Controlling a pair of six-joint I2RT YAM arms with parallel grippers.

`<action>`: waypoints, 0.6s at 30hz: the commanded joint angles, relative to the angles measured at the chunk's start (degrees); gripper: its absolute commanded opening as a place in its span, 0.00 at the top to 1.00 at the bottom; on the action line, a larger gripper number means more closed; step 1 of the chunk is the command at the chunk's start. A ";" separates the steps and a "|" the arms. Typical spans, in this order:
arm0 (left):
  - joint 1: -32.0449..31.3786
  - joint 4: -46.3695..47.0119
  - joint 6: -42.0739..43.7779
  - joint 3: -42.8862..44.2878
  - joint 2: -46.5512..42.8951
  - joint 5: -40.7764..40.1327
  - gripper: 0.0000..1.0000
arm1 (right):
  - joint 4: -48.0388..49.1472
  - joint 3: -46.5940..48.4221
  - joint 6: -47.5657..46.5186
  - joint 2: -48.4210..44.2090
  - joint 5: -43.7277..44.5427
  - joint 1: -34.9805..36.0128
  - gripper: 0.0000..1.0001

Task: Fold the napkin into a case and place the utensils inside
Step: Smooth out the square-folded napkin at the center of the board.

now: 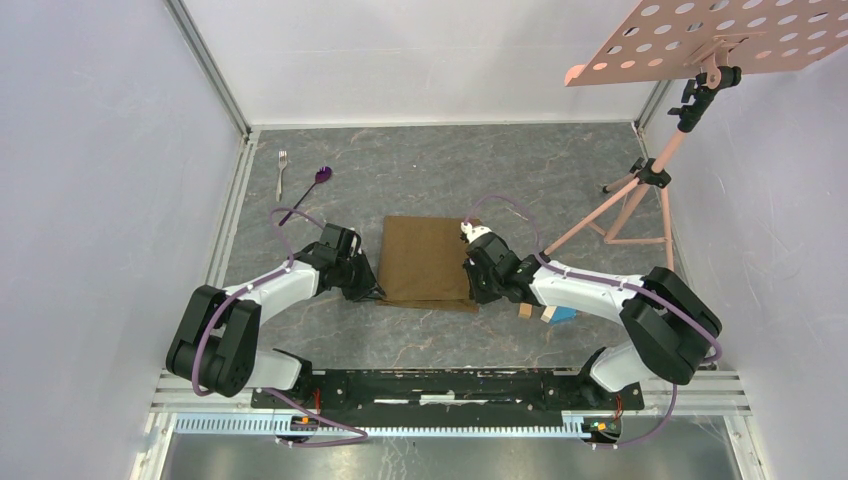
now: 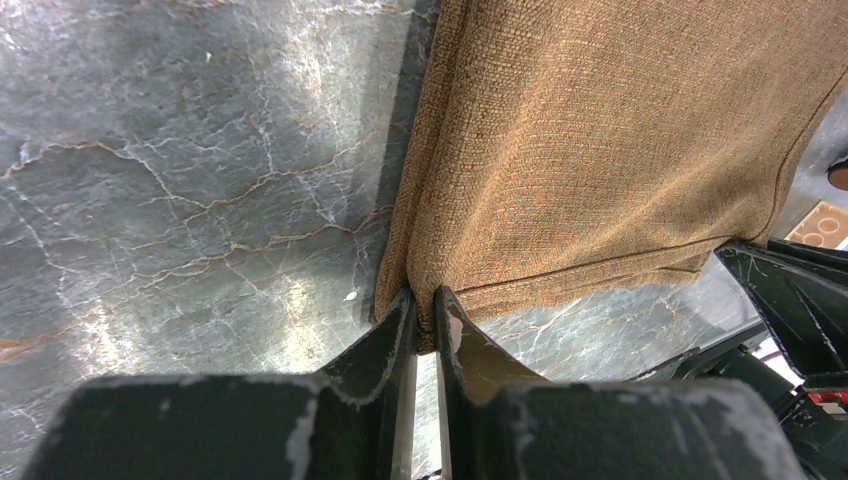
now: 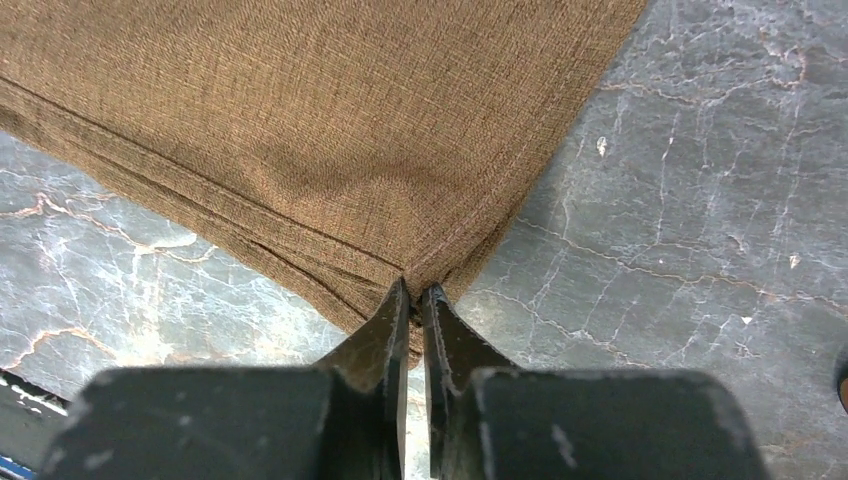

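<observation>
Soft brown woven cloth napkin [image 1: 428, 258] lies flat mid-worktop, between the two arms. Grey marbled worktop [image 1: 560, 170] is bare around it.

Left arm [image 1: 275, 285]: jaws pressed together on the napkin's near-left corner. Right arm [image 1: 585, 290]: jaws pinching the near-right corner. Taking both near corners at once looks like the finishing of a fold, with the cloth kept square and taut between the grips.

Small silver metal fork [image 1: 282, 172] and purple-bowled spoon with a thin dark handle [image 1: 308, 192] sit at far left, well apart from the cloth. They are probably parked there so the folding has room. The case is not yet formed.

Views differ:
- The top view gives the layout, but the arms hide both pinch points.
- The left wrist view shows the hem caught between the jaw tips, stacked cloth edges running right.
- The right wrist view shows several stacked cloth edges along the near side, so the napkin appears doubled there.
- Only the top view shows the utensils, plus a small wooden block [image 1: 525, 311] and a blue block [image 1: 562, 315] just near-right of the cloth.
</observation>
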 commanded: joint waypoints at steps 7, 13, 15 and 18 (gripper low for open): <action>0.11 -0.03 0.16 -0.24 -2.18 0.60 0.83 | -1.25 3.00 -0.11 -0.61 1.20 0.45 1.00; 0.05 -1.95 -0.53 1.01 -4.77 2.90 0.84 | -1.71 1.64 2.01 -4.32 0.32 0.45 1.00; 0.02 -2.60 -0.63 1.04 -5.96 2.91 0.84 | -2.43 1.34 2.26 -5.15 -0.14 0.45 1.00; 0.09 -3.05 -0.62 0.62 -6.14 2.92 0.84 | -2.31 0.58 2.87 -6.10 -1.53 0.39 1.00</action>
